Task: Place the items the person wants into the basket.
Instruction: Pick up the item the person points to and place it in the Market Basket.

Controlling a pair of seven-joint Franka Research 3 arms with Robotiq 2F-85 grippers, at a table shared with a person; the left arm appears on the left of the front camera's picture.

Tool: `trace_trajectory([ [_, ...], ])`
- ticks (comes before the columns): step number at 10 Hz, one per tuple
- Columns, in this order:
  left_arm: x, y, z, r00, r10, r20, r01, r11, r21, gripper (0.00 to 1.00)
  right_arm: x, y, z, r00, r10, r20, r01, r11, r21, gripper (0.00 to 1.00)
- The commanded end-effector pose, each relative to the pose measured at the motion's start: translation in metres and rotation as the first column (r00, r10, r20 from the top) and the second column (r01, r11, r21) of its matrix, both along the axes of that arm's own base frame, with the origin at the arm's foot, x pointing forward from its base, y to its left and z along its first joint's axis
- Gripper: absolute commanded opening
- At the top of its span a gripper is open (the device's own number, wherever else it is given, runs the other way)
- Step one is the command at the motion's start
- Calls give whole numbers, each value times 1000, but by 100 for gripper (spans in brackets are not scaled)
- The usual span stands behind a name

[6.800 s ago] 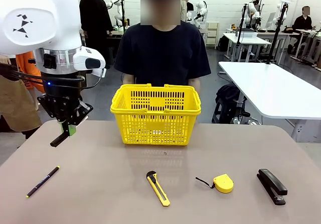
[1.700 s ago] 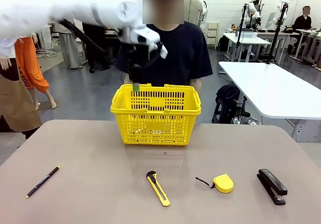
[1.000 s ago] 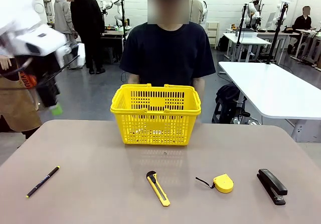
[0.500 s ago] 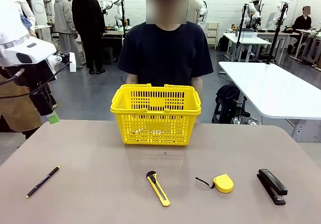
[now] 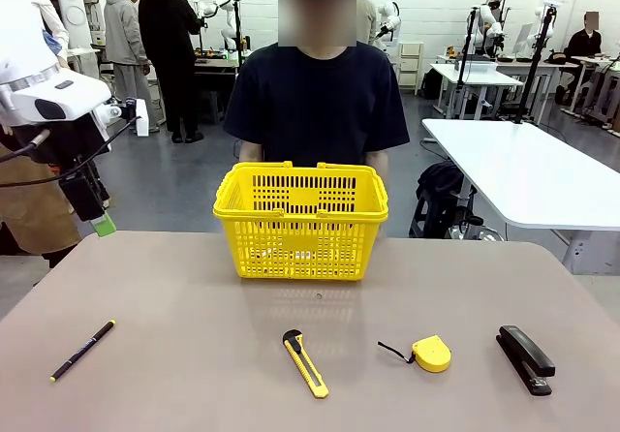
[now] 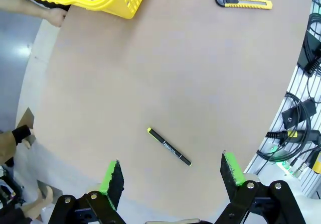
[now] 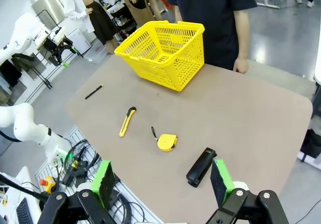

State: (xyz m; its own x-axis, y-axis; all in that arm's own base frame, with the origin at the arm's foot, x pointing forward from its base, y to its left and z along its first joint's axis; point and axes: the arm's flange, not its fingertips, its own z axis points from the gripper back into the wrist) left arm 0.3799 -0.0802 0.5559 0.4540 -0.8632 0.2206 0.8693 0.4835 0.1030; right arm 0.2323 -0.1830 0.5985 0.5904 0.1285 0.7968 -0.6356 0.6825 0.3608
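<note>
**A:** Fig. legend, pls. Where is the basket sitting?

**B:** Yellow basket point(image 5: 300, 221) is sitting far-centre on the bench point(image 5: 194, 287), directly in front of the person point(image 5: 320, 103).

**A:** Items, rel. to basket?

**B:** Pen point(image 5: 82, 350) is lying well to its near-left. Tape measure point(image 5: 430, 353) is lying near-right. Box cutter point(image 5: 306, 363) is lying in front, between them. Stapler point(image 5: 526, 358) is lying farthest right.

**A:** Claws?

**B:** Left claw point(image 6: 171, 179) is hovering high, well left of the basket, fingers apart and empty, w/ the pen below it. Right claw point(image 7: 163, 181) is hanging high on the basket's near side, fingers apart, gripping nothing.
</note>
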Motion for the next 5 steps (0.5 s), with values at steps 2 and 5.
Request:
trace_trajectory([
  [2,0,0,0,1000,0,0,0,1000,0,100,2,1,0,1000,18,17,-18,1000,12,100],
  [5,-71,72,79,969,-185,166,230,920,-317,100,2,1,0,1000,18,17,-18,1000,12,100],
])
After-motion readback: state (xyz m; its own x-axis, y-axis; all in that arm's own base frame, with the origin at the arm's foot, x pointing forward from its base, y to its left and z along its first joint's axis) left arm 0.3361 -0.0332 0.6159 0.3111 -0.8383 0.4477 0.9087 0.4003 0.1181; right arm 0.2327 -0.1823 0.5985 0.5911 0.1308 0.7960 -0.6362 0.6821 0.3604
